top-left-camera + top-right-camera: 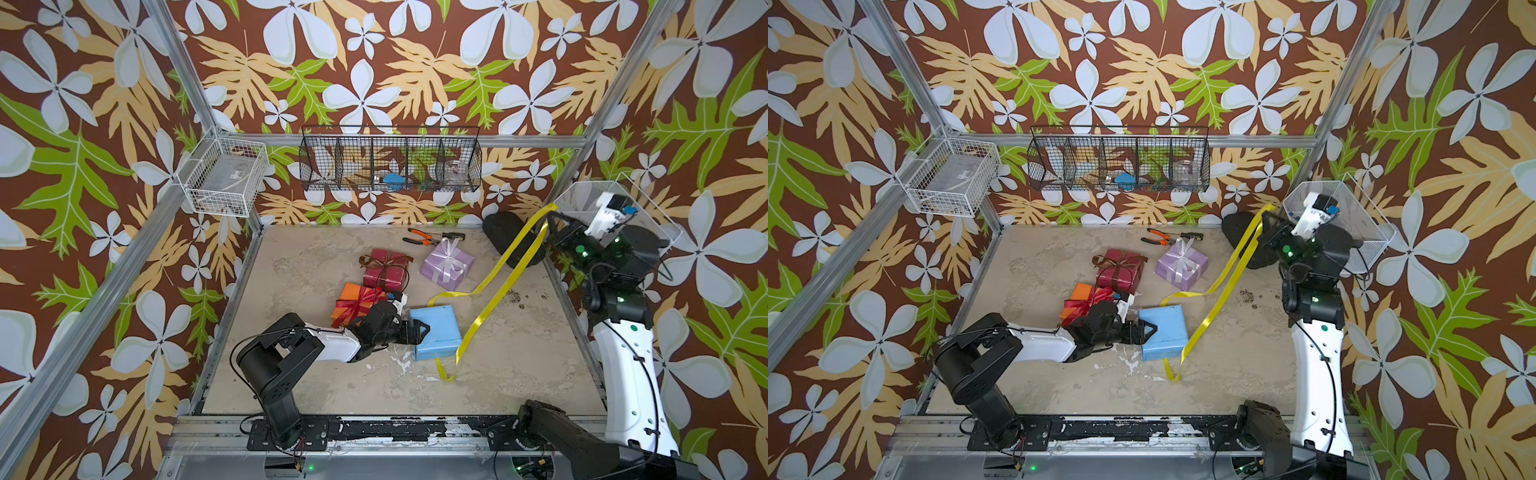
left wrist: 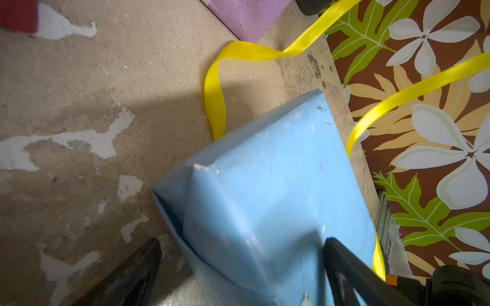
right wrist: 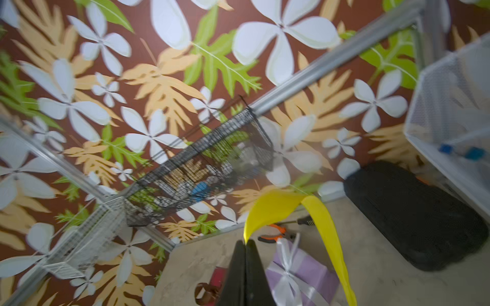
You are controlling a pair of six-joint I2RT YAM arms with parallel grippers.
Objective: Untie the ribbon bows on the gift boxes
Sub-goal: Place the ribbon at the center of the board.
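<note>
Worn beige tabletop [image 1: 311, 374] carrying four small glossy paper gift boxes; light blue box [image 1: 440, 332], bare of any bow, lies between the widely spread jaws of the left gripper [image 1: 420, 330], which straddle one corner, though firm contact cannot be told; lilac box [image 1: 432, 270] stands between the two grippers, below the raised right one; dark red box [image 1: 384, 278] sits beyond the left gripper; orange box [image 1: 351, 293] sits just beside its wrist; long yellow satin ribbon [image 2: 214, 106], loose, rises in two strands from the light blue box's sides to the right gripper [image 3: 245, 242], whose fingers are pressed together on it, high near the far right corner; white bow [image 1: 449, 253], brown bow [image 1: 384, 259] and red bow [image 1: 359, 303] remain tied. Judged progress: one bow of four undone, its ribbon seemingly not yet clear of the box; three left.
</note>
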